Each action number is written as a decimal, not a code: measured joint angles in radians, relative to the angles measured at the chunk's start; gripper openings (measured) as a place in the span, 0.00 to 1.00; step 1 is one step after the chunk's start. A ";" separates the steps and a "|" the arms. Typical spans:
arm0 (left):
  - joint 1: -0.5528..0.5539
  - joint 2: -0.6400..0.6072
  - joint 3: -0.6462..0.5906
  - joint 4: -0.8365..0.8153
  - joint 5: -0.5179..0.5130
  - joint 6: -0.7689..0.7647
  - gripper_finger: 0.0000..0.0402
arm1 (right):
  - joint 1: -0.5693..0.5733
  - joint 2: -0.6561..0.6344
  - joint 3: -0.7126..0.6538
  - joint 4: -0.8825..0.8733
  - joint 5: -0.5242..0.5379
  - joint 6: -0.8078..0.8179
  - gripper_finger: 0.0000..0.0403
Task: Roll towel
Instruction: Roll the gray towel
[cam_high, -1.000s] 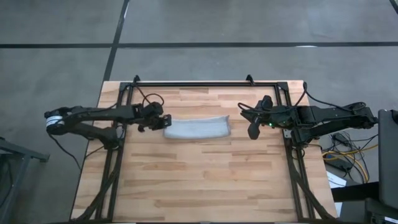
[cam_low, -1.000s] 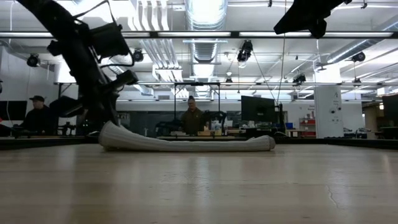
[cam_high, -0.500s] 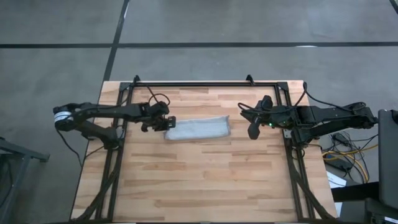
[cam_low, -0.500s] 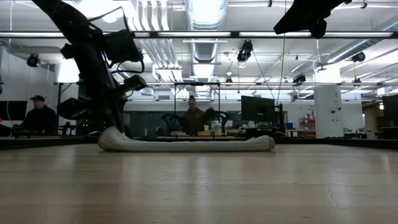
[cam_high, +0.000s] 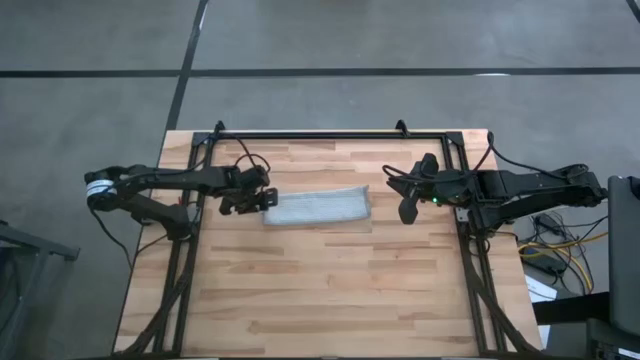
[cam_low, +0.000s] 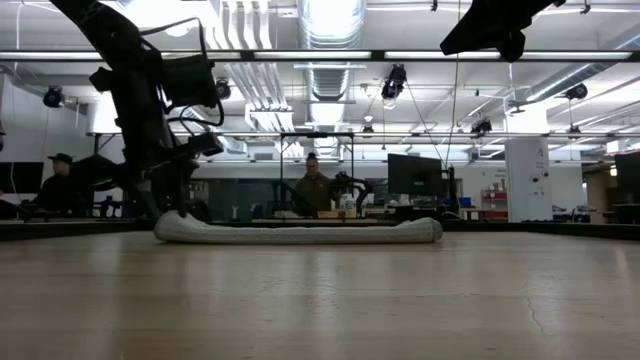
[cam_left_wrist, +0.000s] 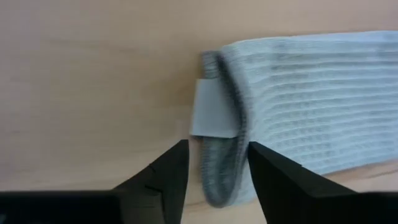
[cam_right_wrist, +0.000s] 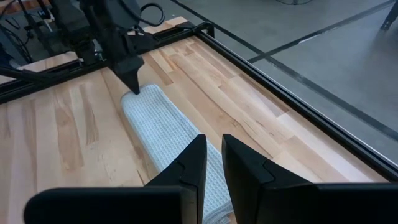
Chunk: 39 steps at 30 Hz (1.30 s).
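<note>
The towel (cam_high: 318, 207) is a light grey-blue roll lying flat across the far middle of the table (cam_high: 320, 290); the low view shows it as a long low band (cam_low: 300, 232). My left gripper (cam_left_wrist: 217, 162) is open and points steeply down at the roll's left end (cam_left_wrist: 217, 155), one finger on each side of it. A white tag (cam_left_wrist: 211, 115) sticks out of that end. My right gripper (cam_high: 407, 212) hangs shut above the table, just past the roll's right end, holding nothing. My left gripper stands astride the roll's left end (cam_left_wrist: 221, 177) from above, with its fingers (cam_left_wrist: 267, 171) across the roll's length. I cannot tell whether either finger touches the cloth. The towel lies on the table along its whole length.
A black metal frame (cam_high: 330, 134) runs along the table's far edge and down both sides. Bare wood lies between the towel and the near edge. People sit in the room beyond the table (cam_low: 312, 190).
My left gripper has opened and let go of the towel's left end. That end stood raised off the table a second ago and has sunk flat onto the wood, while the rest of the roll stayed put. The gripper has tipped more steeply downward.
</note>
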 joint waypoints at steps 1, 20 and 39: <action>0.000 0.000 0.000 -0.014 0.000 -0.005 0.43 | 0.000 0.000 0.000 0.000 0.000 0.000 0.12; 0.001 0.075 -0.001 0.071 0.074 -0.030 0.47 | 0.000 0.000 0.000 0.000 0.000 0.000 0.12; 0.005 0.133 0.005 0.096 0.109 -0.042 0.47 | 0.000 -0.002 0.000 0.000 0.000 0.000 0.12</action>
